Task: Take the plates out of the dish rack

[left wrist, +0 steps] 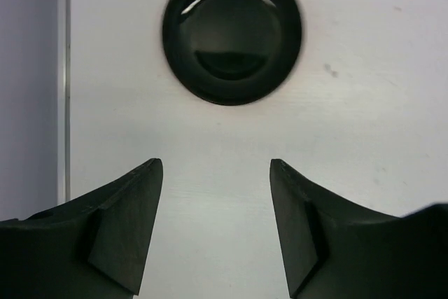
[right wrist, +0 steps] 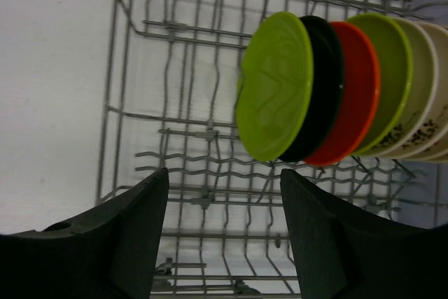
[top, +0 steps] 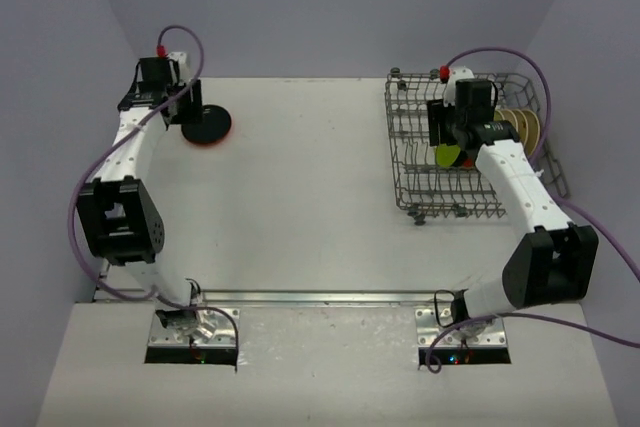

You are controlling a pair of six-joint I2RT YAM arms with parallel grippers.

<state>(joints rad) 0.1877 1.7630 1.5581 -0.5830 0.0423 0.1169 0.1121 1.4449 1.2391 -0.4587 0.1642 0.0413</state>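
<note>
At upper right, my right pincer [right wrist: 224,173], jaws apart, faces the dish rack [right wrist: 210,131]; the front lime plate [right wrist: 274,96] sits off-centre, toward the right finger.

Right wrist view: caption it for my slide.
Open right tool above the dish rack, facing a row of upright plates.

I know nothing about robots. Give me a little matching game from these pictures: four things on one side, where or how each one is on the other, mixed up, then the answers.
Things:
1. left hand
2. right hand
3. front green plate
4. black plate by the left hand

Places and states:
A. lies flat on the table
B. stands on edge in the rack
C. open, over the rack
D. open, over the table

Pairs: 1-D, 2-C, 3-B, 4-A.
</note>
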